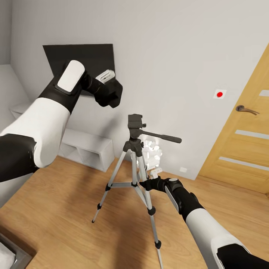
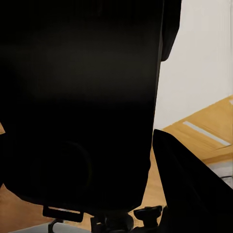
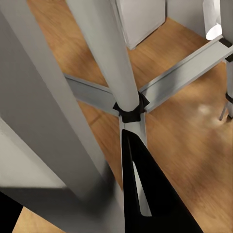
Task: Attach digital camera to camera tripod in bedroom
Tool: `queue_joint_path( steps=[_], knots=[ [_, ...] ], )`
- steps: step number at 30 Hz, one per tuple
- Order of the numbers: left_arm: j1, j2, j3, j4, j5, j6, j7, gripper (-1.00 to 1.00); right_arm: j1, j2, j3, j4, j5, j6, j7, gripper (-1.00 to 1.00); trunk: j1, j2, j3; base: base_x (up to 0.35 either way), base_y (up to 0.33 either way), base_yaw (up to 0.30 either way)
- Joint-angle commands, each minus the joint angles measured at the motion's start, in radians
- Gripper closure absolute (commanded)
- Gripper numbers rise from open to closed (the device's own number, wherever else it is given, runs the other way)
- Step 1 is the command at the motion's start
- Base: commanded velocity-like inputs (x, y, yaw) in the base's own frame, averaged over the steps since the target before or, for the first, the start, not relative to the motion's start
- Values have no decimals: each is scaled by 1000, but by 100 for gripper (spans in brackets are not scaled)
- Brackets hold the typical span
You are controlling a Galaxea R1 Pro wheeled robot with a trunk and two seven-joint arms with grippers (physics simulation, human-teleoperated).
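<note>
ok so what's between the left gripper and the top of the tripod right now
In the head view, nothing: only bare grey-white wall shows between the left gripper, raised up and to the left, and the camera tripod head.

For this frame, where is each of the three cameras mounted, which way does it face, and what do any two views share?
Head view: on the robot's head, facing forward and down at the tripod; both arms show, left pincer raised, right pincer at a leg.
Left wrist view: on the left arm, facing a large black shape too close to identify; a dark finger shows.
Right wrist view: on the right arm, facing the tripod's legs and brace; one dark finger shows.
Shared: head and right wrist views both show the tripod.
</note>
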Motion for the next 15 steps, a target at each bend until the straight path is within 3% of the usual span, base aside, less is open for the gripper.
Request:
queue_joint_path(
  steps=[1, 15],
  knots=[
    [-1, -1, -4, -1, 7, 1, 8, 100, 0, 0, 2, 0, 81, 2, 2, 100, 1, -2, -2, 0, 0, 0],
    [-1, -12, -6, 4, 1, -2, 7, 100, 0, 0, 2, 0, 79, 2, 2, 100, 1, -2, -2, 0, 0, 0]
  ],
)
